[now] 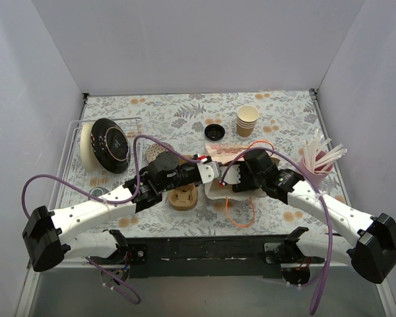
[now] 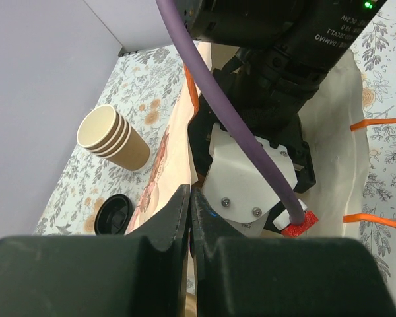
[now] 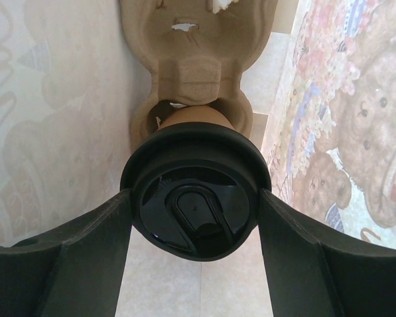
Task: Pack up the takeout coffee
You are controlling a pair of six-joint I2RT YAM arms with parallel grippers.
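The takeout coffee (image 3: 195, 191), a tan cup under a black lid, stands in a pocket of a brown pulp carrier (image 3: 198, 59) at the bottom of the paper bag (image 3: 53, 99). My right gripper (image 3: 195, 198) reaches down into the bag (image 1: 213, 191) and is shut on the coffee, one finger pressed on each side of the lid. In the top view the arm hides the cup. My left gripper (image 2: 190, 195) (image 1: 210, 170) is shut on the bag's rim (image 2: 175, 142), next to the right arm's wrist (image 2: 264, 99).
A stack of lidless paper cups (image 1: 247, 121) (image 2: 112, 139) and a loose black lid (image 1: 215, 131) (image 2: 113, 214) sit behind the bag. Another brown carrier (image 1: 183, 197) lies left of it. A wire rack with a black dish (image 1: 109, 145) stands far left, white straws (image 1: 320, 158) far right.
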